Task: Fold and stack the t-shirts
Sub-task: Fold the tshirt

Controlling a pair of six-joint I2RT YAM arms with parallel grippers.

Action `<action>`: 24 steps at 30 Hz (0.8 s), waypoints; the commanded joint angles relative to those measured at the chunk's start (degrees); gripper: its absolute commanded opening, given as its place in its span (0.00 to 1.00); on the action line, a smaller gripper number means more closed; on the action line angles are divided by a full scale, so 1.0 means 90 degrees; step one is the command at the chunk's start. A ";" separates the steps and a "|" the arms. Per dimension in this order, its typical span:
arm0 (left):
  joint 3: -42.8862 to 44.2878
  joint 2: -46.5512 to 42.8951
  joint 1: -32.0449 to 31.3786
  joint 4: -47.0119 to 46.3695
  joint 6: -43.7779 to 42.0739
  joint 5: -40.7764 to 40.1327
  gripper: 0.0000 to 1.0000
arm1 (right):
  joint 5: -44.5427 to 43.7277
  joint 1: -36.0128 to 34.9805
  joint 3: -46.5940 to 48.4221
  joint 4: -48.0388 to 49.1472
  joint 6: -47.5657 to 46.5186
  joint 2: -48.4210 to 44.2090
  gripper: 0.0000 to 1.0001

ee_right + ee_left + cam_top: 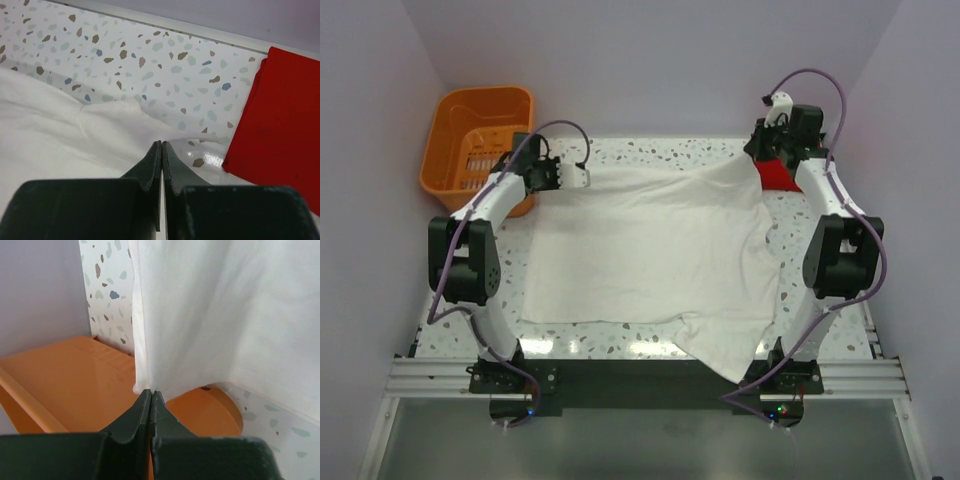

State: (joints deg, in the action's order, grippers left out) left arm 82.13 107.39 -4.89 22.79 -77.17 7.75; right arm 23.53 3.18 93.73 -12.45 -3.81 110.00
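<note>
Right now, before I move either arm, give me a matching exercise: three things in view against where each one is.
Things:
1. white tee
2. red tee
3. basket

Places:
A. far left corner
B. spread across the middle of the table
C. folded, far right

Pairs: 1-B, 2-C, 3-A
</note>
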 commanded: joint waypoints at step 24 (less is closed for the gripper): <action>-0.1909 -0.1649 0.0211 0.0095 -0.1103 0.0448 0.00 | 0.0374 0.0115 -0.2914 -0.0599 -0.1217 -0.2700 0.00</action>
State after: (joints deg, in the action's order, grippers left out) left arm 64.88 94.67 -4.05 24.05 -85.14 10.92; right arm 25.32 3.90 69.04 -17.23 -12.80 88.75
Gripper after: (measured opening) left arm 0.029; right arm 0.010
